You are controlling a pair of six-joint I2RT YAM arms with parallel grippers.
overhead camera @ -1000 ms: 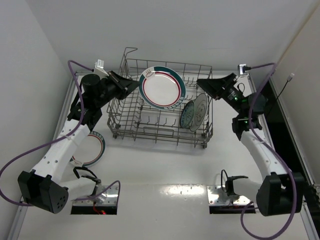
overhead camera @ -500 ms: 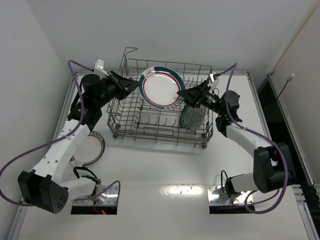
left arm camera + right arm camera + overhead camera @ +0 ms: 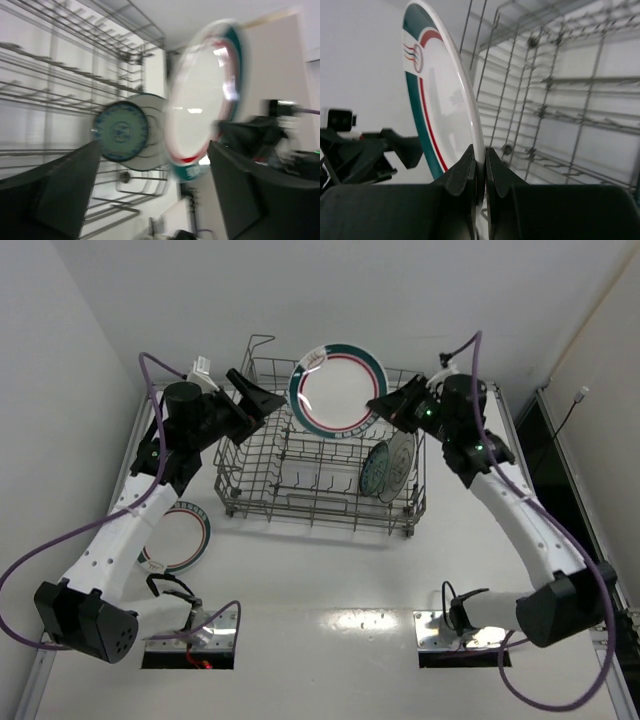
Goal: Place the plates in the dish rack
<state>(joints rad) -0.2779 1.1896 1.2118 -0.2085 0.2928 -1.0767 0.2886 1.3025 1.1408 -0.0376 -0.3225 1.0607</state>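
A large white plate (image 3: 338, 388) with a green-and-red rim is held nearly flat above the back of the dish rack (image 3: 300, 502). My right gripper (image 3: 383, 406) is shut on its right rim; in the right wrist view the fingertips (image 3: 470, 167) pinch the plate's (image 3: 437, 100) edge. My left gripper (image 3: 258, 398) stands open, left of the plate and apart from it, and the plate (image 3: 205, 95) shows beyond its gripper (image 3: 154, 146). A teal plate (image 3: 378, 470) and a pale grey plate (image 3: 402, 452) stand in the rack's right end. Another large plate (image 3: 184, 540) lies on the table under the left arm.
The rack's raised wire handle loop (image 3: 258, 343) stands at its back left corner. White walls close in on the left and behind. A dark gap (image 3: 560, 490) runs along the table's right side.
My right gripper swung in and shut on the large plate's right rim. My left gripper let go and opened. The plate has shifted back-right above the rack.
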